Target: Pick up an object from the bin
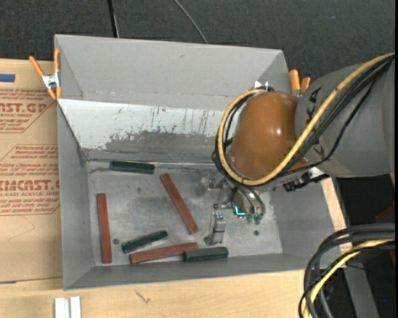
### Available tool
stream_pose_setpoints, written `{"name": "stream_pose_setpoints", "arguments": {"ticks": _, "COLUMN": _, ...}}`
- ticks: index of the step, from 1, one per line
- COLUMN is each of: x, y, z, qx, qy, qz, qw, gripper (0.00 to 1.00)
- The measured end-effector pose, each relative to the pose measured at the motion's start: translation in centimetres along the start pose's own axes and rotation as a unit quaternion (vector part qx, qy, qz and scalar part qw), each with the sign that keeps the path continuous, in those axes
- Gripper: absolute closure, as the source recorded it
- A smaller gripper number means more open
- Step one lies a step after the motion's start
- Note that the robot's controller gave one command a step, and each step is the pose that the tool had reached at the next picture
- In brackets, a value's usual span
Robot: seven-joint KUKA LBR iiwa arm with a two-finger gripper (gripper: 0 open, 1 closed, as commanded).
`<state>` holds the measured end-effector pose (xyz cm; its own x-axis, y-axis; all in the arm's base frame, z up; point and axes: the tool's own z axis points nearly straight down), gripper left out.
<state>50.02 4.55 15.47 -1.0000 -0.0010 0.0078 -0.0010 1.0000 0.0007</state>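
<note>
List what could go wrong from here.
1. The jaws sit just above the dark green stick, which appears to lie against a red-brown stick: a grasp there may catch both or knock one aside.
2. Both sticks lie near the bin's front wall: a low approach may strike it.

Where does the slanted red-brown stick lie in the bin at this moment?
In the camera view the slanted red-brown stick lies in the middle of the bin floor, just left of the gripper, behind the flat red-brown stick by the near wall.
</note>
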Motion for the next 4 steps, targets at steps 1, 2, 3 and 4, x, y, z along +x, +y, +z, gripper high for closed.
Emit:
{"name": "stream_pose_setpoints", "arguments": {"ticks": 1, "x": -0.2, "y": 0.0, "z": -0.4, "qx": 0.000, "qy": -0.0038, "qz": 0.000, "qw": 1.0000, "gripper": 0.00}}
{"name": "stream_pose_setpoints", "arguments": {"ticks": 2, "x": 1.0, "y": 1.6, "z": 3.8, "qx": 0.000, "qy": -0.0072, "qz": 0.024, "qw": 0.9997, "gripper": 0.00}}
{"name": "stream_pose_setpoints", "arguments": {"ticks": 3, "x": 0.6, "y": 3.8, "z": 8.3, "qx": -0.001, "qy": -0.0050, "qz": 0.001, "qw": 1.0000, "gripper": 1.00}}
{"name": "stream_pose_setpoints", "arguments": {"ticks": 4, "x": 0.6, "y": 3.8, "z": 8.5, "qx": 0.000, "qy": -0.0050, "qz": 0.001, "qw": 1.0000, "gripper": 0.00}}
